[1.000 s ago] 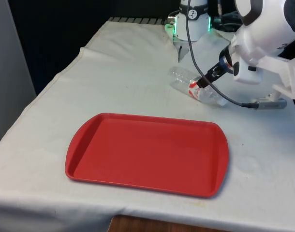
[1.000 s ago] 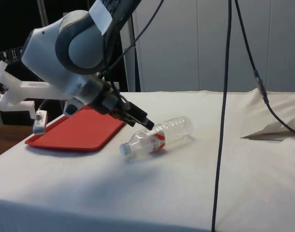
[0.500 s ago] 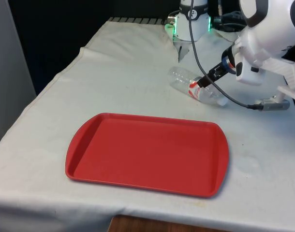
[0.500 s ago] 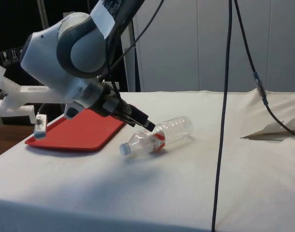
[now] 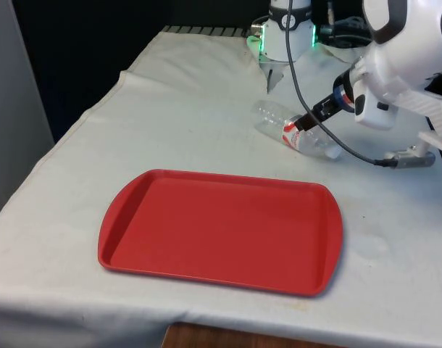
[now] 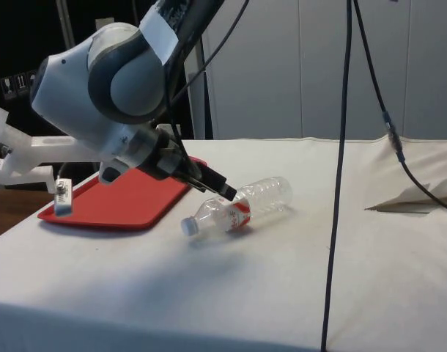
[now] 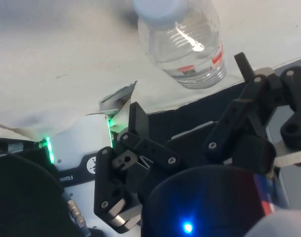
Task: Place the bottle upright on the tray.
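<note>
Black jaws (image 6: 225, 193) standing spread wide, hovering at the label of the clear bottle (image 6: 238, 208), bottle lying on its side on the white-clothed desk (image 5: 192, 116), well apart from the red tray (image 5: 221, 230) sitting nearer the front edge

- Your gripper (image 5: 302, 125) is holding still, its tip keeping at the bottle's (image 5: 293, 130) red label.
- The arm's white wrist body is nearly still at the front view's right.
</note>
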